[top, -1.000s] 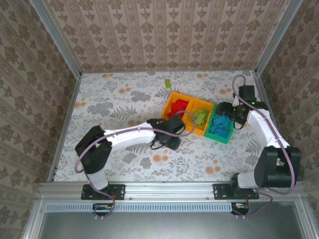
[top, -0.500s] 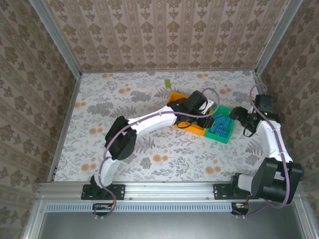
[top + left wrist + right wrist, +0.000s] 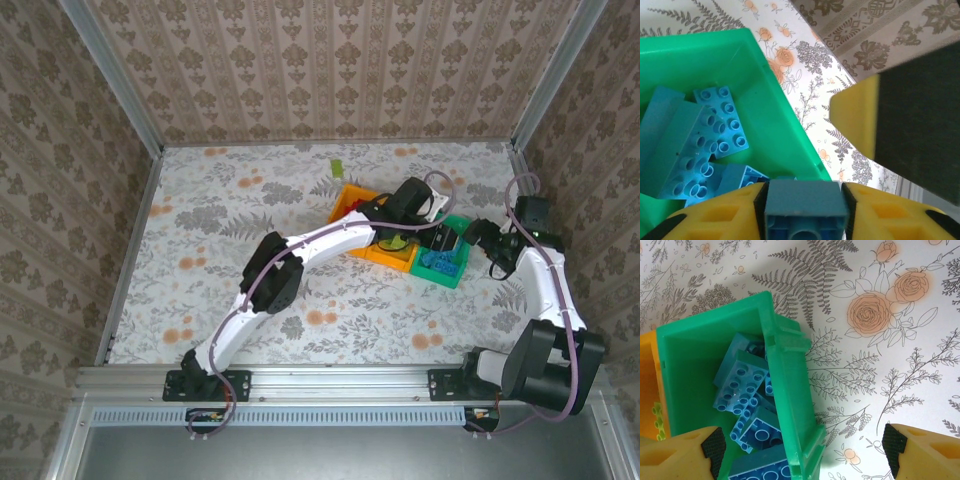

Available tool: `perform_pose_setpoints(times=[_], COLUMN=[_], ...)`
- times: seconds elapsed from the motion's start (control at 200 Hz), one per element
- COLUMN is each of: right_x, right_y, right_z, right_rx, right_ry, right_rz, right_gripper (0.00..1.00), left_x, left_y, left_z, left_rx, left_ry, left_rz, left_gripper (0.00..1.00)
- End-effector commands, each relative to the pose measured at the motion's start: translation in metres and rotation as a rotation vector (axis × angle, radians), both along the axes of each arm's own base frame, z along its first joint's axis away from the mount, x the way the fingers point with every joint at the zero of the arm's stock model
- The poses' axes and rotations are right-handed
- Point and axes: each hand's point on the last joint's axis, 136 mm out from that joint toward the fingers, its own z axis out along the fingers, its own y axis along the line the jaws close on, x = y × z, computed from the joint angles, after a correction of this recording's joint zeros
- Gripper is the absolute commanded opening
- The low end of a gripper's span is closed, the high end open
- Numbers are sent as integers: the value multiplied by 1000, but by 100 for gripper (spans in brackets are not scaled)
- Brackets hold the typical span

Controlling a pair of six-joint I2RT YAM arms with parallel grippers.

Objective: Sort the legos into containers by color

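My left pincer (image 3: pixel 805 220) swung from the orange bins to over the green bin (image 3: pixel 785 125), blue brick (image 3: pixel 805 205) between its loosening fingers. Right pincer (image 3: pixel 802 450) open beside it.

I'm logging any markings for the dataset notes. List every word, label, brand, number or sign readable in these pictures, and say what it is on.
None: no readable text in any view.
The blue legos in the green bin show plain studs, no lettering that can be read.
The brick at the left pincer is unmarked.
The orange bins and the table covering carry only floral print, no writing.
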Motion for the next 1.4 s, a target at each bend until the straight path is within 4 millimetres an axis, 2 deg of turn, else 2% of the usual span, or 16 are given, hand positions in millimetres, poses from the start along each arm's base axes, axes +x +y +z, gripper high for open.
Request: perform_pose_setpoints(times=[0.0, 0.105, 0.19, 0.26, 0.42, 0.495, 0.6, 0.67, 0.765, 0.875, 1.01, 1.165, 1.245, 1.355, 1.37, 1.395], right_x=[-5, -5, -3, 0, 13, 20, 25, 27, 29, 29, 22, 14, 11, 12, 14, 16], right_y=[4, 4, 3, 3, 6, 9, 10, 8, 8, 16, 20, 12, 6, 4, 3, 2], right_z=[-3, -11, -13, -13, -16, -22, -29, -31, -34, -52, -67, -73, -71, -65, -62, -60], right_rx=[23, 31, 39, 46, 87, 118, 133, 126, 125, 111, 58, 20, -7, -19, -23, -27], right_ry=[-1, 19, 23, 16, -14, -15, -6, -10, -9, 55, 139, 190, 200, 201, 195, 190], right_rz=[1, 0, -1, 0, 4, 13, 10, 5, 3, 44, 67, 14, -8, -11, -12, -14], right_gripper=[82, 72, 65, 64, 64, 65, 69, 69, 68, 65, 58, 30, 20, 19, 19, 20], left_x=[11, 13, 15, 18, 40, 61, 101, 131, 169, 199, 221, 241, 250, 258, 267, 270], left_y=[-1, 3, 8, 15, 51, 82, 136, 174, 219, 254, 276, 287, 291, 292, 306, 309], left_z=[18, 25, 31, 38, 71, 86, 89, 80, 55, 29, 4, -18, -24, -29, -30, -31], left_rx=[-46, -40, -29, -26, -13, 15, 134, 224, 341, 421, 459, 449, 431, 403, 401, 396], left_ry=[4, -26, -49, -70, -173, -235, -297, -288, -242, -168, -114, -64, -51, -35, -27, -22], left_rz=[21, 33, 41, 58, 152, 222, 336, 408, 494, 551, 591, 605, 619, 639, 667, 675], left_gripper=[53, 78, 89, 99, 100, 100, 100, 100, 100, 100, 100, 100, 100, 100, 100, 100])
